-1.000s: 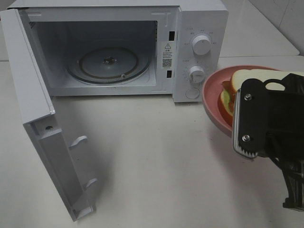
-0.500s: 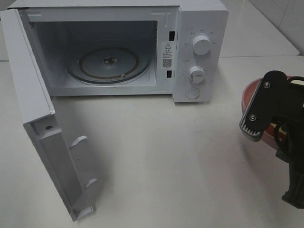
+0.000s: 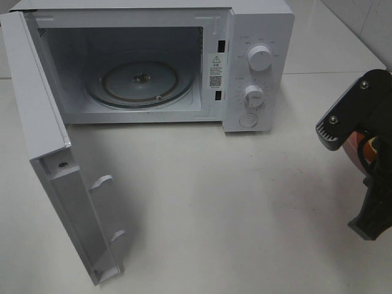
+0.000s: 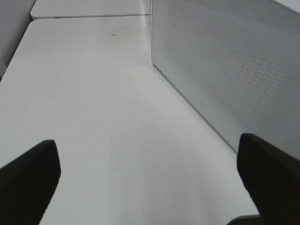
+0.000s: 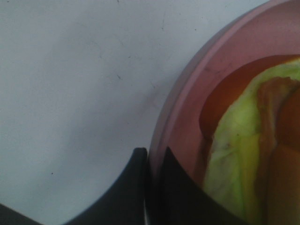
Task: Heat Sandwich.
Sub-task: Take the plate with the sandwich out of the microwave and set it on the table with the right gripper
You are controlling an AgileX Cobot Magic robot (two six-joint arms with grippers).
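The sandwich [image 5: 243, 140], with green lettuce and reddish-brown filling, lies on the pink plate [image 5: 187, 93]. My right gripper [image 5: 151, 157] is shut on the plate's rim. In the high view this gripper [image 3: 355, 138] is at the far right edge, and only a sliver of the plate [image 3: 354, 151] shows behind it; the sandwich is almost hidden there. The white microwave [image 3: 257, 37] stands at the back with its door [image 3: 43, 122] swung open and its glass turntable [image 3: 139, 82] bare. My left gripper [image 4: 150, 183] is open and empty above the table, beside a perforated white panel [image 4: 225, 70].
The open door juts toward the front left of the white table [image 3: 214, 202]. Two knobs [image 3: 260, 58] and a button are on the microwave's right panel. A second tabletop [image 3: 331, 43] lies behind at the right.
My right gripper has moved right with the plate, away from the microwave front. The plate and sandwich, plainly seen a second ago, are now almost hidden at the frame edge.
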